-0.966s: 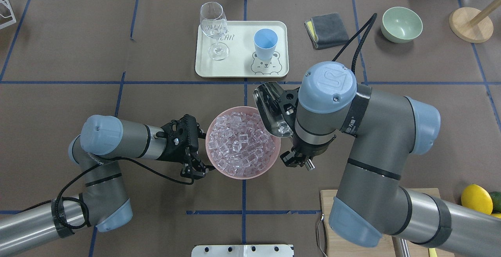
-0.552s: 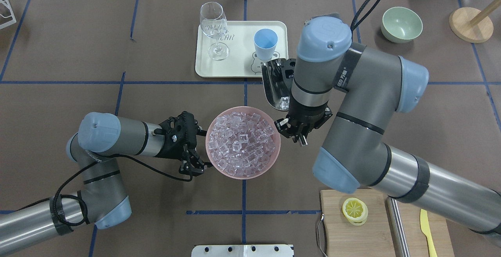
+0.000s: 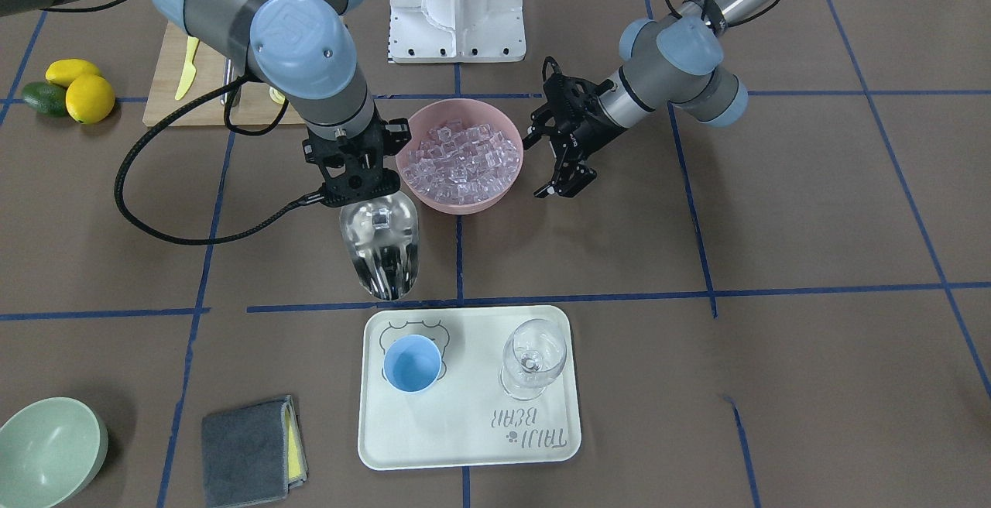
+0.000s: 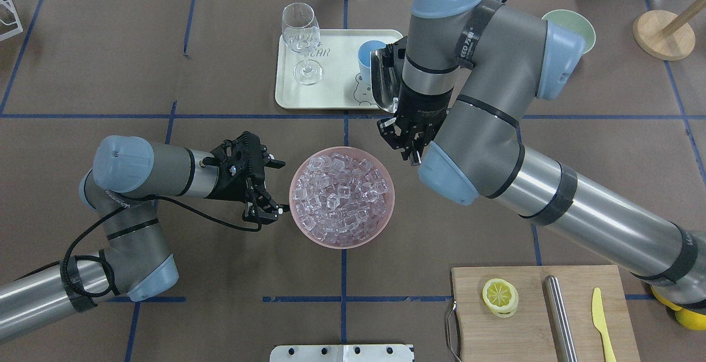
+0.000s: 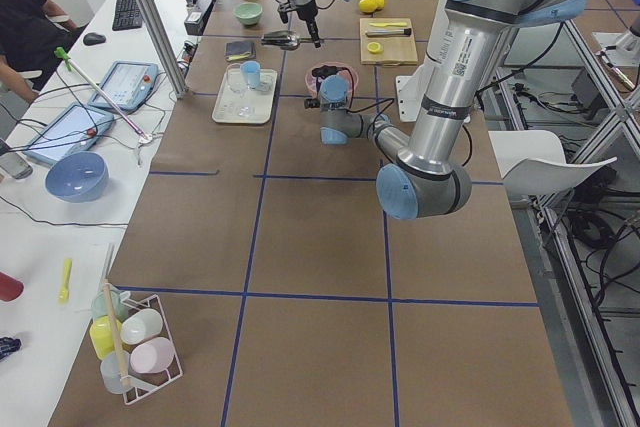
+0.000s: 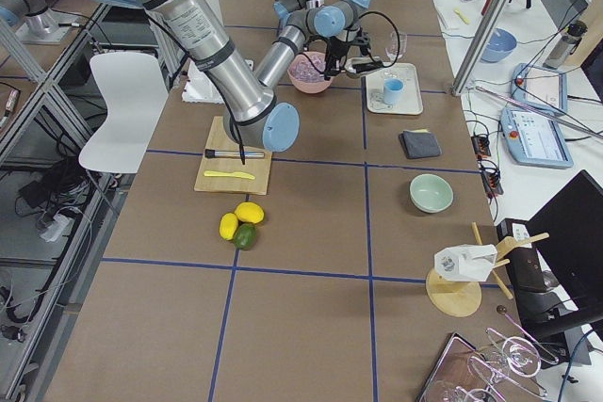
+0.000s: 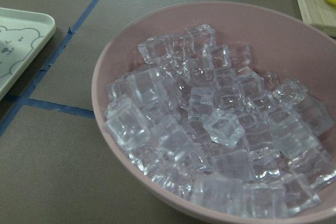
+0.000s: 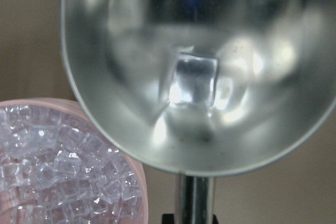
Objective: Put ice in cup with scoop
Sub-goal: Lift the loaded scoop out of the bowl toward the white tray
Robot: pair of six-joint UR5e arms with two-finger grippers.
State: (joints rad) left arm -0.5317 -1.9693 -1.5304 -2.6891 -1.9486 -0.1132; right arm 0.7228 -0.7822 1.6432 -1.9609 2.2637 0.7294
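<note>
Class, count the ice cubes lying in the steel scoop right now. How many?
1. A single ice cube sits mid-trough in the scoop, toward the handle end; the right wrist view shows nearly the whole trough, so none looks hidden.

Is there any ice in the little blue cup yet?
No, the cup looks empty inside; one ice cube sits in the scoop.

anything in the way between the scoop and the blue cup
Nothing visible does. The scoop, carrying one ice cube, hangs just short of the tray. The blue cup stands open on it, and the wine glass stands off to one side, out of the path.
</note>
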